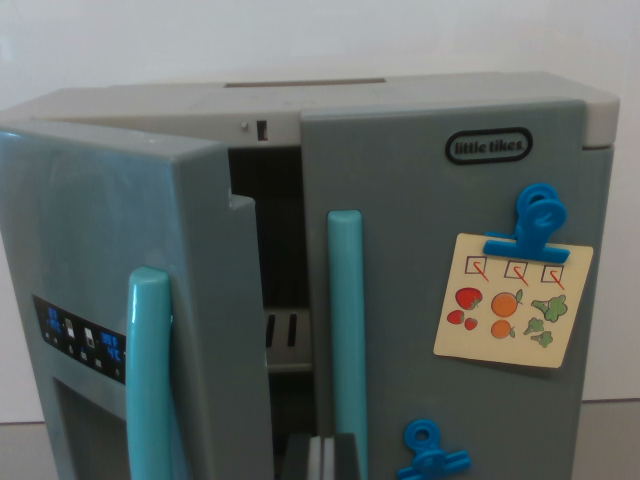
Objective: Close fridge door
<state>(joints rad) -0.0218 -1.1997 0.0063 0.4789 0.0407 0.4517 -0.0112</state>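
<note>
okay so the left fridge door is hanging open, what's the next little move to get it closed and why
Probably push the left door inward toward the fridge body, pressing near its teal handle. It stands ajar, showing a dark gap and an inner shelf, while the right door sits shut. The dark part at the bottom edge may be the pincer.

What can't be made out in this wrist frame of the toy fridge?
- Gripper: only dark parts at the bottom edge of the wrist view; open or shut is unclear.
- Fridge interior: mostly hidden by the open left door, and in shadow.
- Lower blue clip: cut off by the bottom edge.
- Door display panel: too blurred to read.
</note>
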